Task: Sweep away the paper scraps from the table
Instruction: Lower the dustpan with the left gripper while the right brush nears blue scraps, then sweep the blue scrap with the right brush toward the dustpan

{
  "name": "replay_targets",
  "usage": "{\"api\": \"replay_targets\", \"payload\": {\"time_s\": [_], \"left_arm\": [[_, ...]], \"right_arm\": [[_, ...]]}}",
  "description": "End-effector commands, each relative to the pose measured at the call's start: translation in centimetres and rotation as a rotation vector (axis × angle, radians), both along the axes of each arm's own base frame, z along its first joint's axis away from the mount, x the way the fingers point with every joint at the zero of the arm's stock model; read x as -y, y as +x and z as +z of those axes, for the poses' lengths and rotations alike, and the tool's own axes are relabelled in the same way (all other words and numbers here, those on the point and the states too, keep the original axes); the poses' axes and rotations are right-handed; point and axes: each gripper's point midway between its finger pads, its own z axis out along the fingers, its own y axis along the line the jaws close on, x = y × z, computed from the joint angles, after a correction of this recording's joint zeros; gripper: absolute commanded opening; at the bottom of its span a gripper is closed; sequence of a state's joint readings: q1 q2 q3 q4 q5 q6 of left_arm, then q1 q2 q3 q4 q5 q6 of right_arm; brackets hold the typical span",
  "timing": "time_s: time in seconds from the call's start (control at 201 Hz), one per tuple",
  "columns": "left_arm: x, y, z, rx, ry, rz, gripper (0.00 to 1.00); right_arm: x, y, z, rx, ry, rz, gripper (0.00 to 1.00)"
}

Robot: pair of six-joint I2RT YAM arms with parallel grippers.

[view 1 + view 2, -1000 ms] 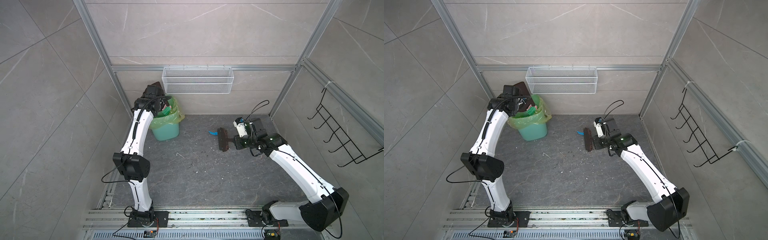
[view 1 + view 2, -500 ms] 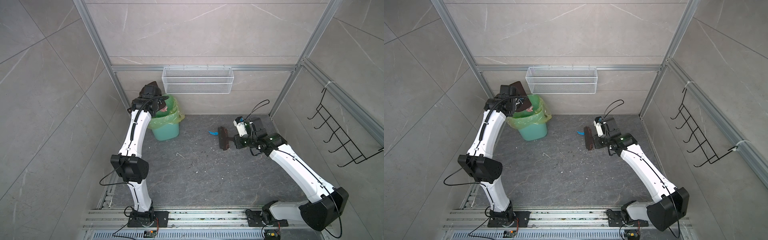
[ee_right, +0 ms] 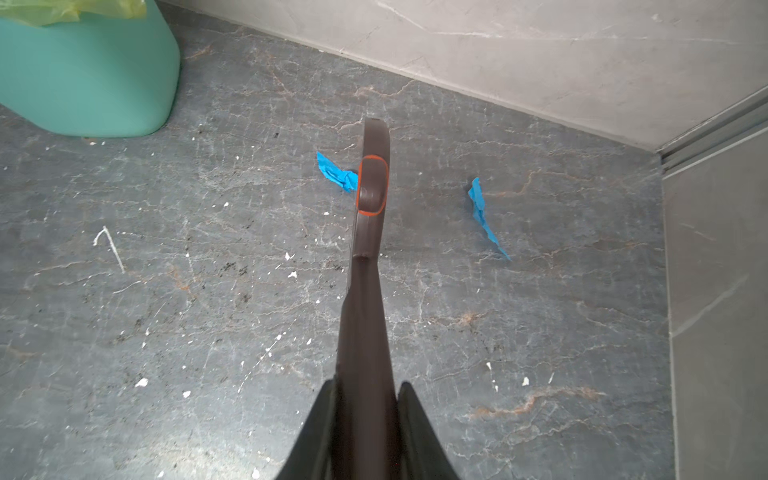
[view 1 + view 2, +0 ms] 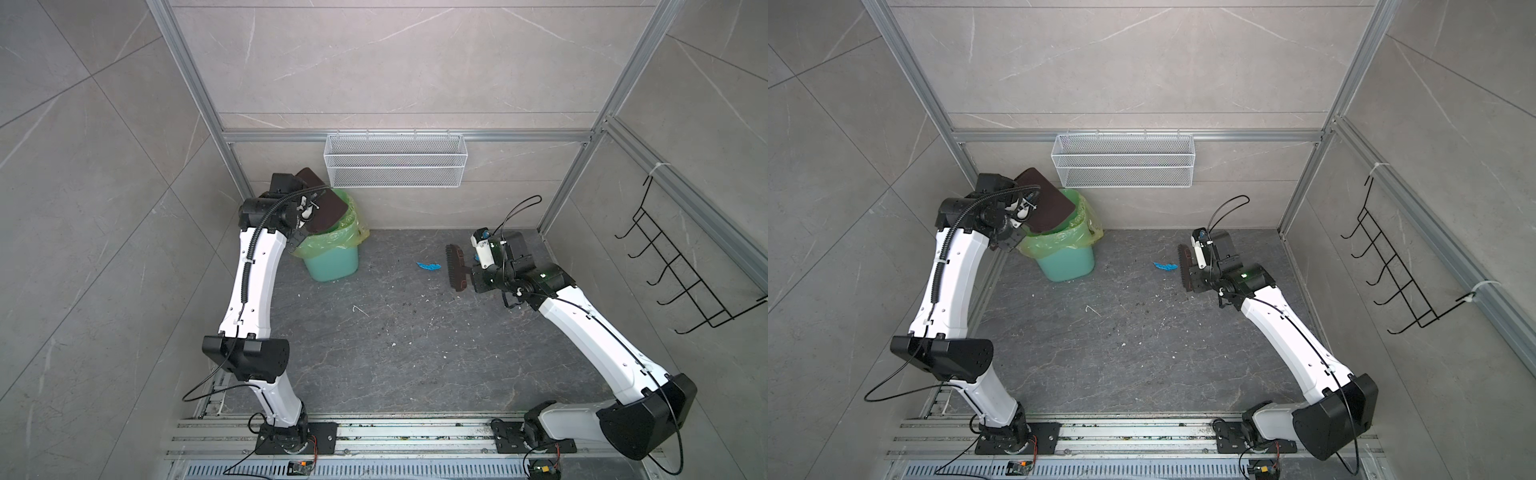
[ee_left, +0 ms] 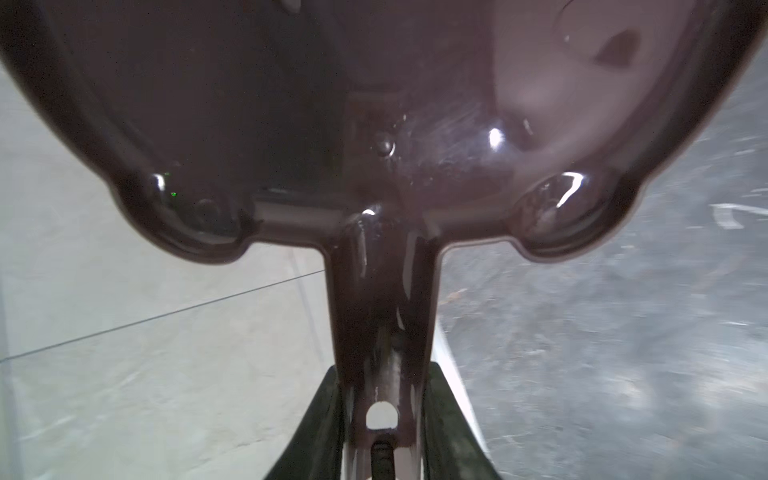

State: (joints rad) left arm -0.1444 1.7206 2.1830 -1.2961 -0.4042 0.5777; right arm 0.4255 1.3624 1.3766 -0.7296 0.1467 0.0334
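- the left arm has swung since a second ago: its elbow sits lower and nearer the base rail, and the dustpan (image 4: 322, 199) shows more of its dark back, tipped over the green-lined bin (image 4: 332, 262).
- the left gripper (image 5: 384, 419) is clamped on the dustpan's handle, fingers (image 5: 322, 415) pressing on either side of it. the pan spreads out directly ahead of them (no view shows what, if anything, is left in it).
- the right arm has moved only slightly. the right gripper (image 3: 365, 419) is closed tight on the handle of the brush (image 4: 455, 266), whose head reaches out ahead of its fingers (image 3: 316, 436), low over the table (image 4: 395, 353).
- only two paper scraps (image 4: 428, 266) are in sight, both blue. one scrap (image 3: 338, 174) lies just beside the brush head on its bin side, ahead of the right fingers. the other scrap (image 3: 482, 212) lies on the opposite side, nearer the side wall and apart from the brush (both top views hide it behind the arm).
- my reading: a load is being dumped, so most of the job looks done. the pan has to come back down near the brush before those last blue pieces can be swept in.
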Motion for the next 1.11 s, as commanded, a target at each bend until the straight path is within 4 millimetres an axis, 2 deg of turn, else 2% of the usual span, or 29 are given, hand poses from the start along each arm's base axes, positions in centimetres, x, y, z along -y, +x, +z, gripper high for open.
{"api": "replay_targets", "payload": {"time_s": [0.0,0.259,0.463,0.692,0.832,1.021,1.106], "left_arm": [[3.7,-3.3,0.9,0.025,-0.216,-0.071,0.0],[9.9,-8.0,-2.8,-0.055,-0.379,-0.247,0.0],[12.1,-10.6,-6.4,-0.112,-0.418,-0.291,0.0],[12.7,-11.9,-12.5,-0.264,-0.357,-0.245,0.0],[14.4,-12.4,-15.3,-0.326,-0.394,-0.255,0.0],[16.2,-12.5,-19.3,-0.416,-0.418,-0.241,0.0],[16.3,-11.8,-21.1,-0.421,-0.391,-0.191,0.0]], "right_arm": [[-0.8,2.5,2.7,0.102,0.037,-0.011,0.0],[-3.3,5.7,3.2,0.113,0.158,0.028,0.0],[-3.2,7.6,2.7,0.118,0.071,0.044,0.0],[-2.8,9.4,0.4,0.074,-0.105,0.098,0.0],[-2.3,10.6,-0.7,0.081,-0.235,0.136,0.0],[-1.7,12.0,-2.1,0.065,-0.386,0.185,0.0],[-2.0,12.4,-2.3,0.068,-0.442,0.21,0.0]]}}
